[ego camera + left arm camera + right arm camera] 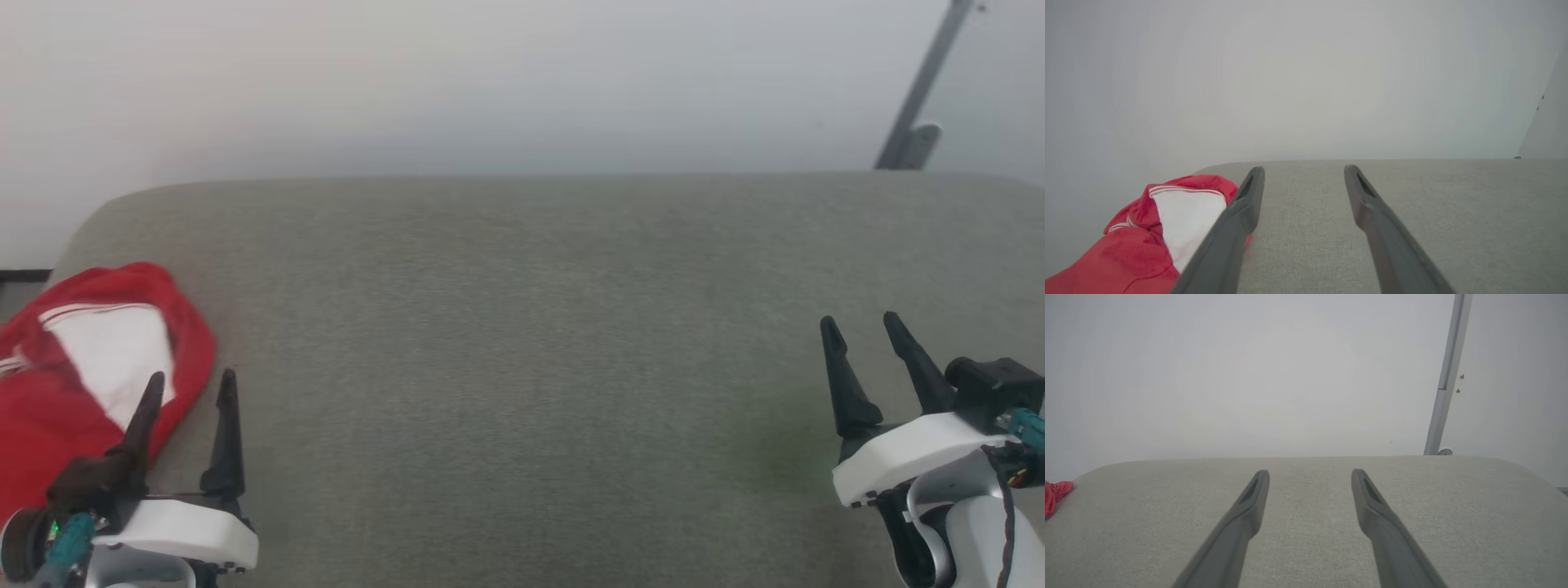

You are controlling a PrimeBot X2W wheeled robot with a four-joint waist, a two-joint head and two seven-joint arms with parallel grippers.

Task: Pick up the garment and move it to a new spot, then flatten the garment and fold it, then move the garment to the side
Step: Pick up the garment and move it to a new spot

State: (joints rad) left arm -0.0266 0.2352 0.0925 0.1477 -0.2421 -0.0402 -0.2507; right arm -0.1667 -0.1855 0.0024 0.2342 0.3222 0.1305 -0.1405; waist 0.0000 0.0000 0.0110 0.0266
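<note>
From the head view, the grey-green padded surface (522,327) runs wide under a pale wall (408,82). The garment (49,392) lies bunched at the surface's left end, red with a white sleeve panel uppermost, spilling over that edge. The left tool (193,376) sits at the surface's near left corner, jaws spread wide and holding nothing; one finger crosses in front of the cloth, and I cannot tell whether it touches. The right tool (859,318) waits at the surface's near right end, equally parted and empty. In the left wrist view, the left tool (1303,169) points across the surface (1453,212), with the garment (1135,253) heaped at the left edge. In the right wrist view, the right tool (1310,473) gapes over bare surface (1474,506), a scrap of garment (1055,492) at the far left end and a grey pole (1447,375) behind the surface.
</note>
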